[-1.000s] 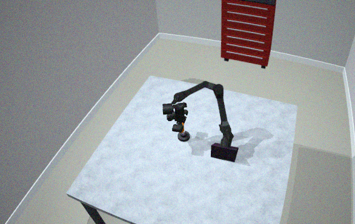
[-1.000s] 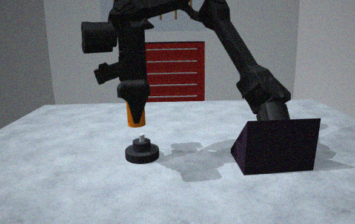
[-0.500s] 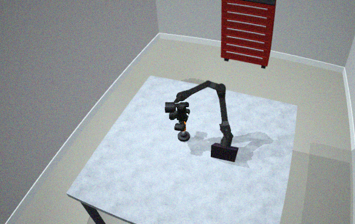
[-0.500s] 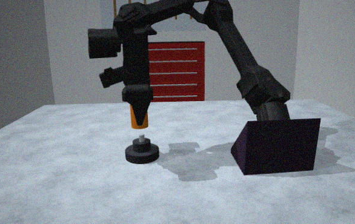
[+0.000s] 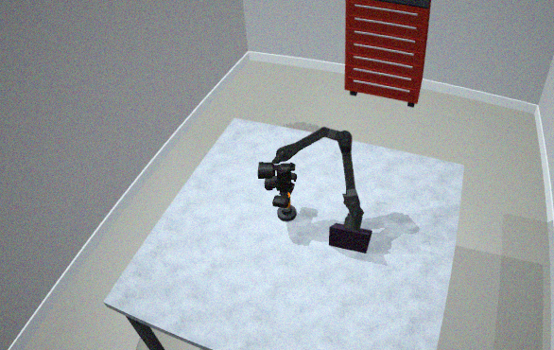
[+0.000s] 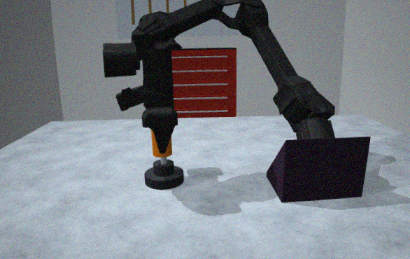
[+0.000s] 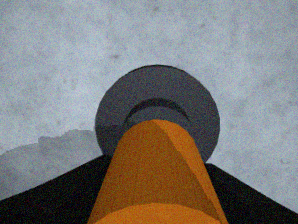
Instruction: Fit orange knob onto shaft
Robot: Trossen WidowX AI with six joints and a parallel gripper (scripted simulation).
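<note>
The orange knob (image 5: 289, 201) (image 6: 156, 146) (image 7: 150, 165) is held upright, directly above the round pedestal. My gripper (image 6: 163, 150) is shut on the knob. The dark round pedestal (image 5: 286, 216) (image 6: 164, 180) (image 7: 157, 82) stands on the table, with a narrower raised step in its middle. A short length of the silver shaft (image 6: 164, 161) shows between the knob's lower end and that step. The knob's underside, its hole and the shaft's flat side are hidden, so I cannot tell whether the flats line up or whether the shaft's tip is inside the hole.
The arm's dark base block (image 5: 350, 238) (image 6: 325, 169) stands to the right of the pedestal on the pale table (image 5: 260, 284) (image 6: 115, 224). Arm shadows lie between them. A red drawer cabinet (image 5: 385, 52) (image 6: 203, 84) stands beyond the table.
</note>
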